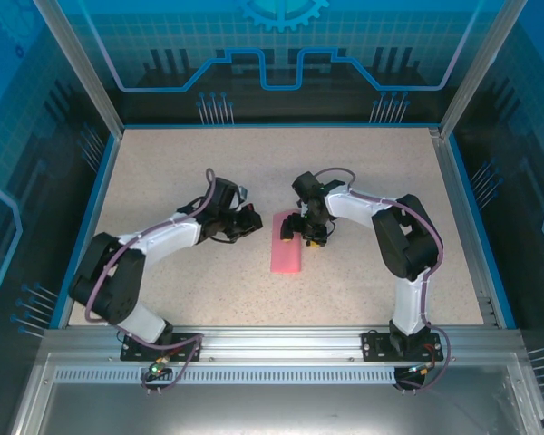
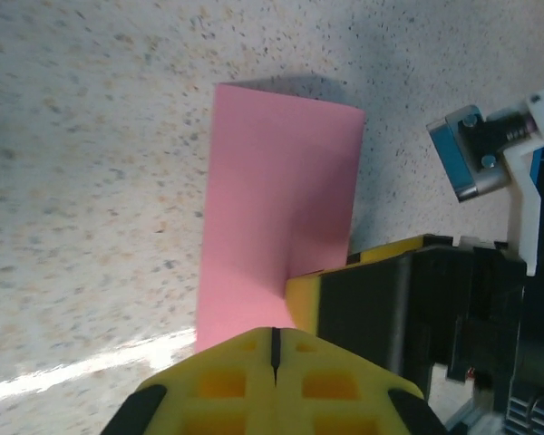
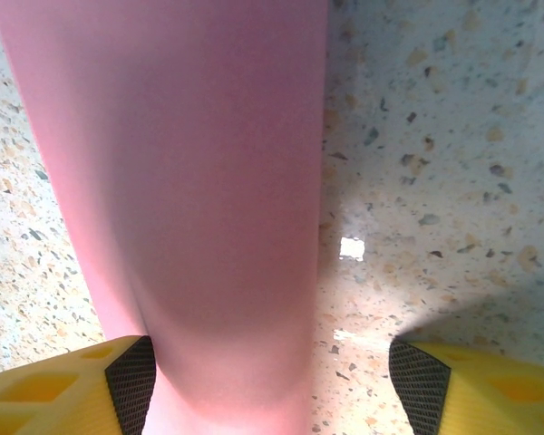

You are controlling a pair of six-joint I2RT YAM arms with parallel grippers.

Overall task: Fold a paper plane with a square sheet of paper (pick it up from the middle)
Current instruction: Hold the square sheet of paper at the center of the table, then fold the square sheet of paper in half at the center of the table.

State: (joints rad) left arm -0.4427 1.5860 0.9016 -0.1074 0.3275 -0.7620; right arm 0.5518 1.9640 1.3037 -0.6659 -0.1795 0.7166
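Note:
The square sheet of paper (image 1: 287,249) is pink and lies folded into a long rectangle in the middle of the table, rather than a paper plane. My left gripper (image 1: 251,222) sits just left of its far end, its yellow fingers pressed together with nothing between them. In the left wrist view the sheet (image 2: 272,199) lies just beyond the shut left gripper (image 2: 275,349). My right gripper (image 1: 308,232) is over the middle of the sheet's right edge and stands open. In the right wrist view the sheet (image 3: 190,181) bulges up between the fingers of the right gripper (image 3: 267,390), close to the left pad (image 3: 131,381).
The speckled beige tabletop (image 1: 181,163) is ringed by a blue rim and metal posts. In the left wrist view the right arm's yellow and black finger (image 2: 381,308) rests beside the sheet's near right edge.

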